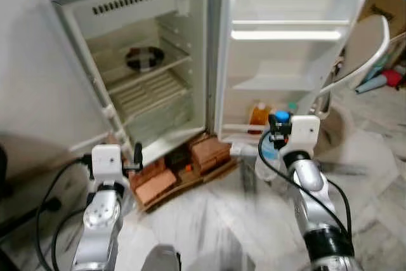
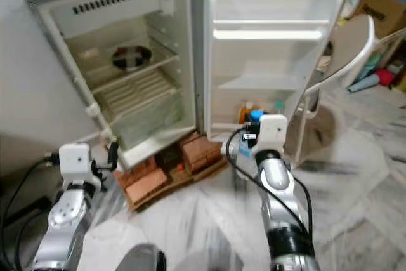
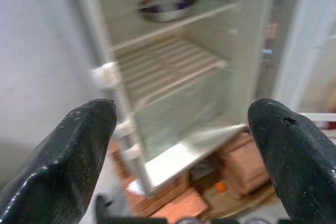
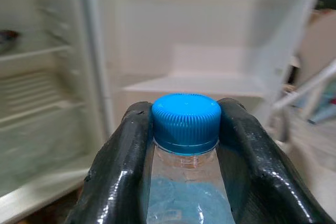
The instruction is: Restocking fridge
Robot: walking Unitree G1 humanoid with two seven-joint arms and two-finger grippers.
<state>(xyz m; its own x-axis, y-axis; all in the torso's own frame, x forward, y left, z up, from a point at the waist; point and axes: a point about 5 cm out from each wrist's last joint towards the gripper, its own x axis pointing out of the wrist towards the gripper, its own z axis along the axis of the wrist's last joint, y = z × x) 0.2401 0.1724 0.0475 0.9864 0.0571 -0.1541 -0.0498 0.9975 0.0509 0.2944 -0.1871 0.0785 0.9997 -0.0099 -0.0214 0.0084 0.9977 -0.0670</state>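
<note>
A small fridge [image 1: 152, 61] stands open, its door [image 1: 288, 55] swung to the right. My right gripper [image 1: 277, 132] is shut on a clear water bottle with a blue cap [image 4: 186, 121], held upright just before the door's bottom rack. An orange bottle [image 1: 259, 115] and a green-capped one [image 1: 292, 107] stand in that rack. My left gripper [image 1: 134, 157] is open and holds nothing, low before the fridge body, with its fingers [image 3: 79, 145] spread wide. A dark bowl [image 1: 144, 58] rests on the upper clear shelf.
Bricks on a wooden pallet [image 1: 190, 163] support the fridge. A white plastic chair [image 1: 365, 49] stands right of the door, with a cardboard box [image 1: 388, 4] and clutter behind it. The floor is pale marble [image 1: 216, 220]. A black cable [image 1: 54, 188] trails at left.
</note>
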